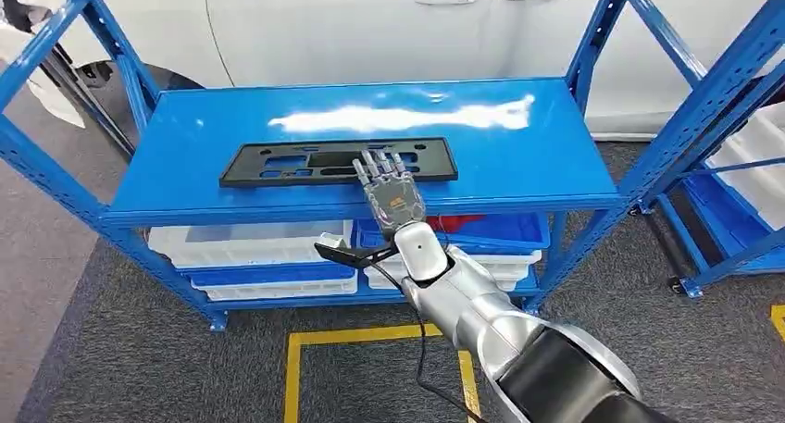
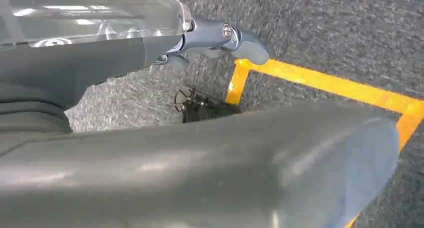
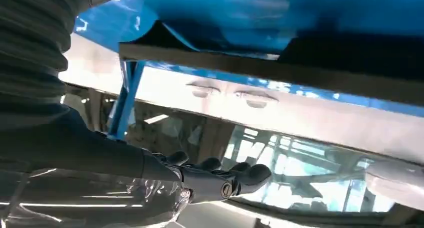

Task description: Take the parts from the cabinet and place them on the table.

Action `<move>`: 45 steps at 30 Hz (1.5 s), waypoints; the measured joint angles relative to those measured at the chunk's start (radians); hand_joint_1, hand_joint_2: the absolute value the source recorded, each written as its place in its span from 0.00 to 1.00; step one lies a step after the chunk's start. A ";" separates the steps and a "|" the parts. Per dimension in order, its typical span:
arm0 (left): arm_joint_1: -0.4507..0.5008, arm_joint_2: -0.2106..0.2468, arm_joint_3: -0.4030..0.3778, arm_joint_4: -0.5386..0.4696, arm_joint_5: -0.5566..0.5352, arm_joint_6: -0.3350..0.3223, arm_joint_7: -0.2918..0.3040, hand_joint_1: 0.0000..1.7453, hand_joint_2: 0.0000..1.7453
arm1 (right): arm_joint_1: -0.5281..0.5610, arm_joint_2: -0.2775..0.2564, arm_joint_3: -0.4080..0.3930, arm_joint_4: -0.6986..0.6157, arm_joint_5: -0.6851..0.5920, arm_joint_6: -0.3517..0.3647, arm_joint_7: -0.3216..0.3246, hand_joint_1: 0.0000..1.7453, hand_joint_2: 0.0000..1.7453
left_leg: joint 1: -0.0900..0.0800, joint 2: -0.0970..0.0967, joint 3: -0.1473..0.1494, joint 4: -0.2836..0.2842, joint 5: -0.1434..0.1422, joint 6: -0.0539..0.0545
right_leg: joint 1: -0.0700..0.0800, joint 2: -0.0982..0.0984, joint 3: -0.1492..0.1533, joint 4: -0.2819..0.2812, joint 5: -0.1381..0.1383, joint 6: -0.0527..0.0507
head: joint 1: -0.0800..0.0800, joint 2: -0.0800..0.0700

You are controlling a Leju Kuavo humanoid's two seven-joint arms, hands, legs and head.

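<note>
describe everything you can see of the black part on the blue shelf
The black part is a long, flat rectangular panel, looking like matte plastic, with several cut-out slots and openings along its length. It lies flat on the top shelf of the blue rack, near the front edge, running side to side. The right hand reaches over its right portion with fingers extended above it; whether they touch it cannot be told.

The right hand (image 1: pixel 392 190) lies over the near edge of the black part (image 1: pixel 338 161) at about 5 o'clock of it, so that piece of the edge is hidden, and I cannot tell if the fingers (image 1: pixel 378 167) touch it. The top shelf (image 1: pixel 518 155) covers the back of the bins (image 1: pixel 250 256) below. In the right wrist view the part (image 3: pixel 280 71) is blurred and cut off. The left hand (image 2: pixel 220 41) is out of the head view.
</note>
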 joint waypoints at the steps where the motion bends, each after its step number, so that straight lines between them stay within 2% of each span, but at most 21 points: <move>1: 0.000 0.000 0.000 0.000 0.001 -0.001 0.000 0.00 0.00 | -0.001 0.000 0.000 0.000 0.000 -0.001 0.000 0.00 1.00 | 0.000 0.000 -0.030 0.070 -0.041 -0.003 | 0.001 -0.001 0.000 0.000 0.000 -0.004 | 0.000 0.000; 3: 0.000 0.000 0.001 0.000 0.001 -0.001 -0.002 0.00 0.00 | 0.003 0.000 0.000 0.000 0.000 -0.003 0.000 0.00 1.00 | 0.001 0.000 -0.108 0.238 -0.113 -0.010 | 0.006 -0.003 -0.001 0.001 -0.002 -0.008 | 0.000 0.000; 4: 0.002 0.000 0.001 0.000 0.001 0.000 -0.002 0.00 0.00 | 0.005 0.000 0.000 0.000 0.000 -0.005 0.000 0.00 1.00 | 0.001 0.000 -0.131 0.285 -0.121 -0.011 | 0.007 -0.002 -0.001 0.002 -0.002 -0.008 | 0.000 0.000; 6: 0.003 0.000 0.002 0.000 0.001 0.000 -0.003 0.00 0.00 | 0.008 0.001 0.000 0.000 0.000 -0.008 -0.001 0.00 1.00 | 0.001 0.000 -0.102 0.224 -0.065 -0.010 | 0.009 -0.002 0.001 0.004 -0.004 -0.009 | 0.000 0.000; 8: 0.002 0.002 0.003 0.000 0.002 0.000 -0.006 0.00 0.00 | 0.006 0.006 0.000 0.000 0.000 -0.014 -0.003 0.00 1.00 | 0.001 0.002 -0.010 0.042 0.024 -0.006 | 0.008 0.000 0.004 0.013 -0.011 -0.004 | 0.000 0.000; 10: 0.003 0.002 0.005 0.000 0.003 -0.001 -0.011 0.00 0.00 | 0.004 0.011 0.000 0.000 0.000 -0.015 -0.005 0.00 1.00 | -0.005 0.000 0.019 -0.023 0.013 0.008 | 0.016 0.002 -0.006 0.028 -0.018 0.005 | 0.001 0.000; 13: 0.006 0.002 0.008 0.000 0.008 -0.006 -0.018 0.00 0.00 | 0.005 0.017 0.000 0.000 0.000 -0.015 -0.012 0.00 1.00 | -0.006 -0.002 0.013 -0.017 0.016 0.022 | 0.013 0.001 -0.008 0.023 -0.014 0.018 | 0.000 0.000; 15: 0.009 0.001 0.012 0.000 0.010 -0.010 -0.021 0.00 0.00 | 0.004 0.019 0.000 -0.002 0.000 -0.016 -0.012 0.00 1.00 | 0.002 0.000 0.016 -0.027 0.022 0.032 | 0.013 0.001 -0.019 0.048 -0.038 0.030 | 0.001 0.000; 18: 0.009 0.002 0.019 0.000 0.011 -0.013 -0.026 0.00 0.00 | 0.004 0.019 0.000 -0.003 0.000 -0.015 -0.013 0.00 1.00 | 0.002 0.000 0.012 -0.027 0.024 0.039 | 0.002 0.001 -0.125 0.276 -0.148 0.043 | 0.000 0.000; 20: 0.013 0.002 0.020 0.000 0.012 -0.014 -0.026 0.00 0.00 | 0.009 0.019 0.000 -0.003 0.000 -0.015 -0.014 0.00 1.00 | 0.002 0.000 0.012 -0.026 0.024 0.039 | -0.002 0.001 -0.159 0.337 -0.150 0.047 | 0.000 0.000; 21: 0.014 0.002 0.021 0.000 0.013 -0.015 -0.027 0.00 0.00 | 0.009 0.019 0.000 -0.003 0.000 -0.015 -0.014 0.00 1.00 | 0.002 -0.001 0.012 -0.026 0.024 0.039 | -0.004 0.001 -0.141 0.293 -0.112 0.046 | 0.000 0.000; 23: 0.015 0.002 0.021 0.000 0.013 -0.016 -0.029 0.00 0.00 | 0.007 0.021 0.000 -0.003 0.000 -0.015 -0.014 0.00 1.00 | 0.002 -0.002 0.017 -0.026 0.022 0.036 | -0.004 0.000 -0.055 0.114 -0.019 0.038 | 0.000 0.000; 24: 0.015 0.002 0.022 0.000 0.013 -0.016 -0.029 0.00 0.00 | 0.005 0.022 0.000 -0.003 0.000 -0.015 -0.014 0.00 1.00 | 0.002 -0.002 0.017 -0.027 0.022 0.034 | -0.002 0.001 -0.022 0.033 -0.004 0.032 | 0.000 0.000; 28: 0.017 0.002 0.023 0.000 0.013 -0.014 -0.031 0.00 0.00 | 0.005 0.025 0.000 -0.004 0.000 -0.015 -0.015 0.00 1.00 | 0.000 -0.002 0.015 -0.034 0.026 0.009 | 0.010 0.003 -0.019 0.022 -0.009 0.017 | 0.000 0.000; 30: 0.017 0.002 0.023 0.000 0.011 -0.012 -0.038 0.00 0.00 | 0.003 0.027 0.000 -0.006 0.000 -0.015 -0.015 0.00 1.00 | 0.002 0.001 0.013 -0.024 0.015 -0.002 | 0.000 0.000 -0.008 0.002 0.002 0.002 | 0.001 0.000; 33: 0.016 0.002 0.024 0.000 0.013 -0.008 -0.042 0.00 0.00 | 0.002 0.030 0.000 -0.006 0.000 -0.015 -0.016 0.00 1.00 | 0.002 0.000 -0.075 0.171 -0.093 -0.006 | 0.003 -0.001 -0.006 0.001 0.001 -0.007 | 0.000 0.000; 35: 0.018 0.002 0.027 0.000 0.023 -0.006 -0.031 0.00 0.00 | 0.006 0.030 0.000 -0.005 0.000 -0.015 -0.018 0.00 1.00 | 0.002 0.000 -0.130 0.282 -0.121 -0.008 | 0.008 -0.001 -0.007 0.002 0.001 -0.009 | 0.000 0.000; 37: 0.019 0.002 0.034 0.000 0.034 0.017 -0.007 0.00 0.00 | 0.008 0.030 0.000 -0.005 0.000 -0.015 -0.018 0.00 1.00 | 0.002 0.000 -0.094 0.204 -0.058 -0.004 | 0.010 0.000 -0.004 0.005 -0.001 -0.010 | 0.000 0.000; 39: 0.016 0.002 0.042 0.000 0.037 0.016 0.003 0.00 0.00 | 0.007 0.030 0.000 -0.006 0.000 -0.015 -0.018 0.00 1.00 | 0.002 0.001 -0.005 0.020 0.033 0.002 | 0.010 0.002 0.000 0.012 -0.009 -0.004 | 0.000 0.000; 40: 0.016 0.002 0.045 0.000 0.040 0.010 0.008 0.00 0.00 | 0.006 0.030 0.000 -0.005 0.000 -0.015 -0.019 0.00 1.00 | -0.003 0.001 0.016 -0.013 0.018 0.006 | 0.016 0.003 -0.003 0.017 -0.013 0.001 | 0.000 0.000; 45: 0.016 -0.011 0.051 0.000 0.042 0.010 -0.016 0.00 0.00 | 0.006 0.030 -0.001 -0.006 -0.001 -0.015 -0.021 0.00 1.00 | 0.001 0.000 0.015 -0.031 0.027 0.033 | 0.015 0.004 -0.011 0.026 -0.021 0.024 | 0.000 0.000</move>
